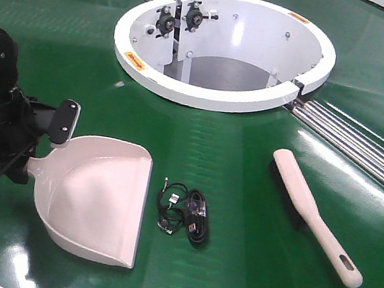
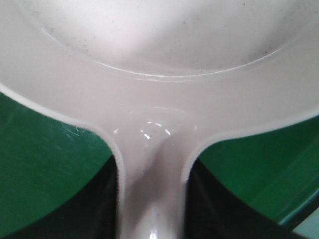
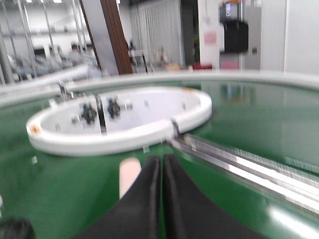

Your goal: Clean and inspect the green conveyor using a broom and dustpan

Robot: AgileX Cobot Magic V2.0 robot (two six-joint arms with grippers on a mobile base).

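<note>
Green conveyor (image 1: 242, 194) carries the dustpan (image 1: 99, 195) near left, a black cable bundle (image 1: 185, 215) just beside its lip, and the broom (image 1: 311, 211) to the right. The left end effector (image 1: 15, 151) sits at the pan's handle. From the left wrist, dark fingers (image 2: 107, 209) hug that handle, apparently clamped. From the right wrist, the right end effector (image 3: 161, 159) is pinched together, empty, with the broom's tip just ahead. Pickup stage, I'd say; next it must open over the broom.

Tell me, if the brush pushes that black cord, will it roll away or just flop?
Probably flop. The black cord lies in loose, limp loops, so it should bunch and drag rather than roll. The green belt looks glossy, so it may slide easily toward the dustpan. It looks thin and light, so loose ends might trail behind.
</note>
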